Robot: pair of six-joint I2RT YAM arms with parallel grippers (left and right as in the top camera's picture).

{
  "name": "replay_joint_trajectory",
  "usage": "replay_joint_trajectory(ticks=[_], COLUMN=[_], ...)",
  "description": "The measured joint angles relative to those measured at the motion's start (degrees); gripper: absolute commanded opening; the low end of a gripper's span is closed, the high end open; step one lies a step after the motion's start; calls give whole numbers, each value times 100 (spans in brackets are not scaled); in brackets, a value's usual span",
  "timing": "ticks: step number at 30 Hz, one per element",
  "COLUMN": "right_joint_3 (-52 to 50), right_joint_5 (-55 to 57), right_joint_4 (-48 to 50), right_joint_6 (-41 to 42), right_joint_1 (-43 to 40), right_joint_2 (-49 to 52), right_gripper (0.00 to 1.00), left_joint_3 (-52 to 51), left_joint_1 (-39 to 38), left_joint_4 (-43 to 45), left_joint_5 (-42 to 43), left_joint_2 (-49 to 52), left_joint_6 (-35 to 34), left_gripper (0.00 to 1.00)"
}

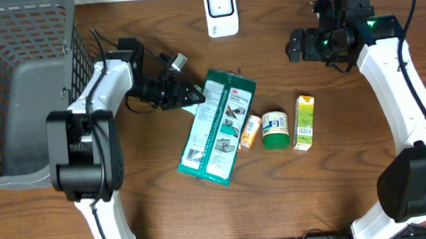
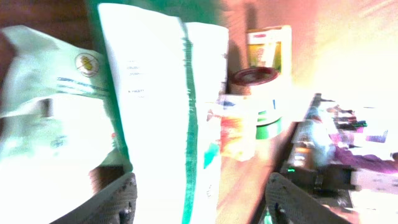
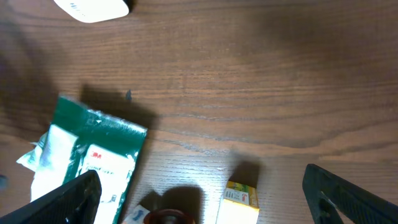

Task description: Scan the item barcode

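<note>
Overhead, my left gripper [image 1: 193, 96] sits at the upper left edge of the green and white package [image 1: 217, 127]. That package lies flat and slanted on the wooden table [image 1: 344, 201], near the middle. Its top end points toward the white scanner [image 1: 220, 10], which stands at the far edge, well apart from it.

Just beside the package's right side is a small orange bottle [image 1: 250, 132]. Next in the row come a green and white tub [image 1: 275, 128] and a yellow-green carton [image 1: 304, 122]. A grey mesh basket [image 1: 28, 35] fills the far left corner behind my left arm.

My left wrist view is washed out and blurred. Both fingers [image 2: 121, 199] show low in it, spread apart, with the package looming between and beyond them. They seem to be off its surface, but I cannot tell for sure whether either pad touches it.

My right gripper [image 3: 202, 177] hangs at the far right, off to the right of the scanner. Its jaws stand wide with nothing between them. Below it, the right wrist view shows bare wood, the package's top corner at lower left and the top of the carton at the bottom edge.
</note>
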Motion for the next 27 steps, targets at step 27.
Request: replay_joint_trajectory(ticks=[27], right_joint_3=[0], right_joint_5=[-2], right_joint_4=[0], right_joint_6=[0], right_joint_1=[0], right_joint_2=[0], right_gripper=[99], left_joint_3=[131], left_joint_1=[297], left_joint_4=[269], left_joint_5=[-7088], left_joint_2=[-2883], left_joint_6=[-2393], left_gripper=[73])
